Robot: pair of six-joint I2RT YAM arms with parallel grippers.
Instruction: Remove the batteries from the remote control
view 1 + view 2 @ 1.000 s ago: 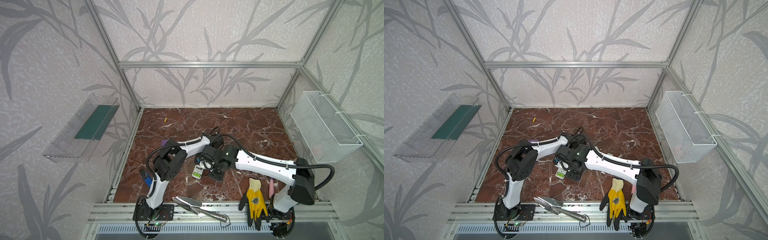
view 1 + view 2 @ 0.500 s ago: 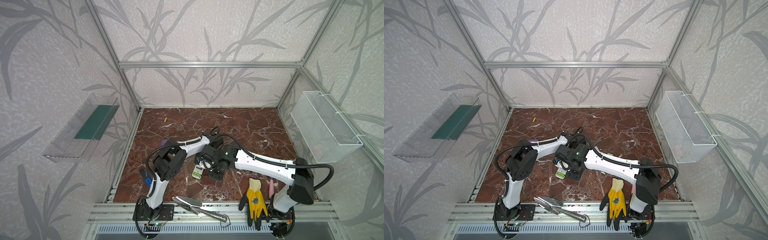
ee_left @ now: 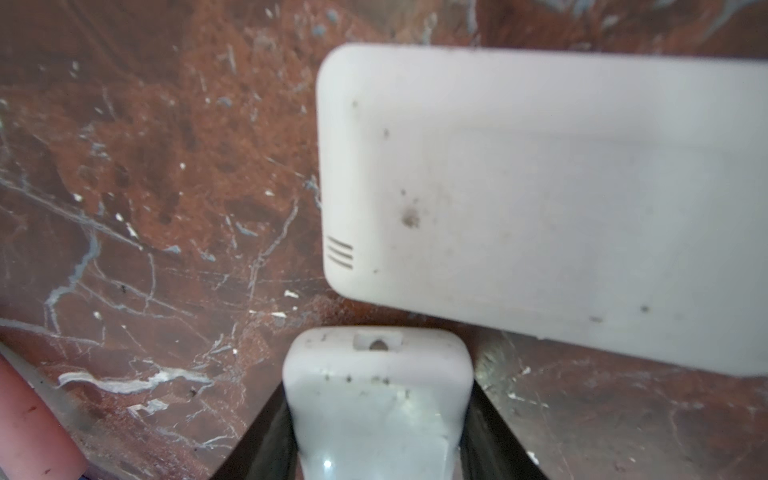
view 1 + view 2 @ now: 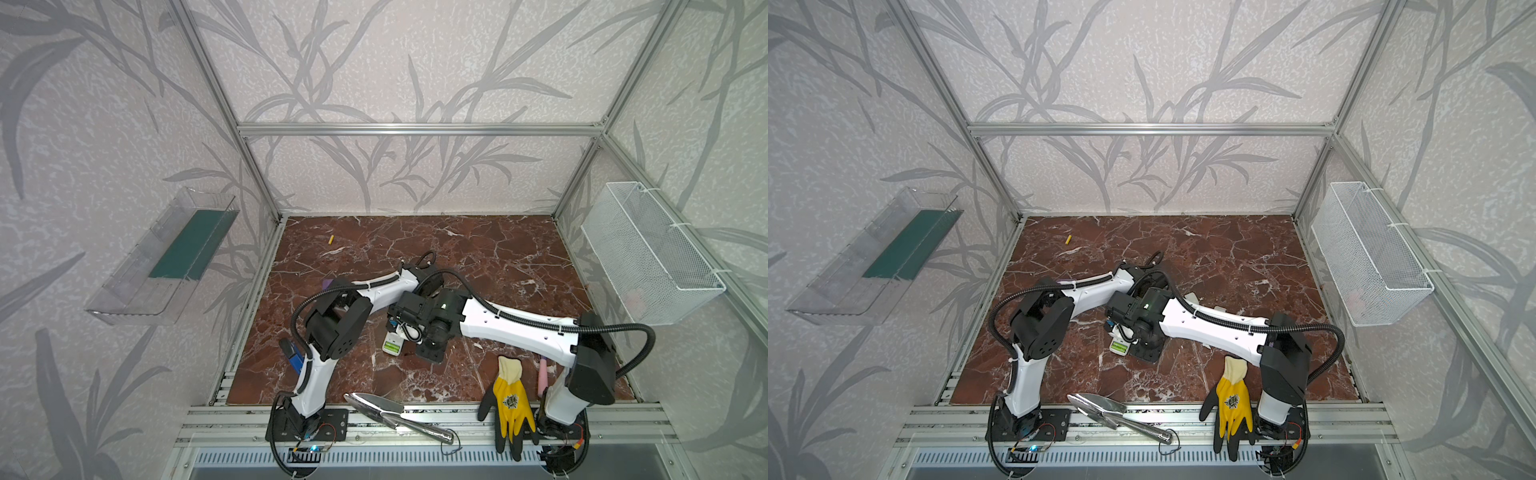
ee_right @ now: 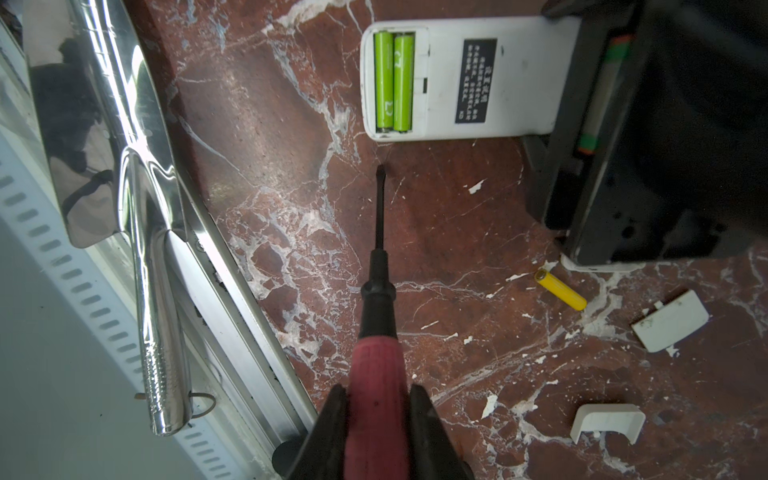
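Presently, the remote (image 4: 392,345) is seen just off the middle of the desk (image 4: 498,257), toward 7 o'clock, laid back-up with its battery bay uncovered. Two lime green batteries (image 5: 383,81) are seated side by side in that bay, at the end of the remote farthest from the left gripper (image 3: 379,390). The opposite end is clamped by that gripper, whose black fingers (image 3: 270,440) are pressed against both long sides, so the jaws are held partway apart, closed on the remote's width. A second remote (image 3: 540,199) is laid just ahead of the held end; whether the two touch cannot be told.

The right gripper (image 5: 377,399) is closed tight on the red handle of a screwdriver (image 5: 376,357). The dark blade is pointed at the bay end of the remote, and its tip is held just short of the casing, with a sliver of desk seen between.

One yellow battery (image 4: 331,239) is found alone near the 11 o'clock corner, well apart from both arms. A second yellow battery (image 5: 561,289) is seen loose on the desk near the left gripper's body, with two white covers (image 5: 670,320) scattered nearby. A steel trowel (image 4: 376,404) is laid on the front rail at 6 o'clock, and a glove (image 4: 510,401) at 5 o'clock.
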